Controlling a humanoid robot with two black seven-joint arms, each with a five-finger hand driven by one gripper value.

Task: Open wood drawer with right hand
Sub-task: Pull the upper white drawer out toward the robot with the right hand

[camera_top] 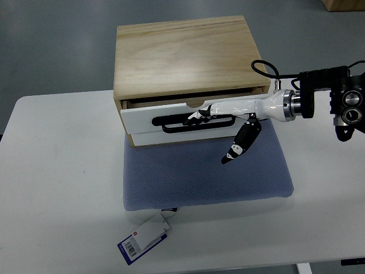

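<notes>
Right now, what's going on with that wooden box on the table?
The robot's right hand has reached in from the right and hooked its fingers into the black slot handle of the white drawer front on the wooden box. The drawer is pulled out slightly, with a dark gap above it. The box sits on a blue pad on the white table. No left arm shows.

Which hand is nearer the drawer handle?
Right. The right hand has its fingers hooked into the black handle of the white drawer. The left hand is out of view.
</notes>
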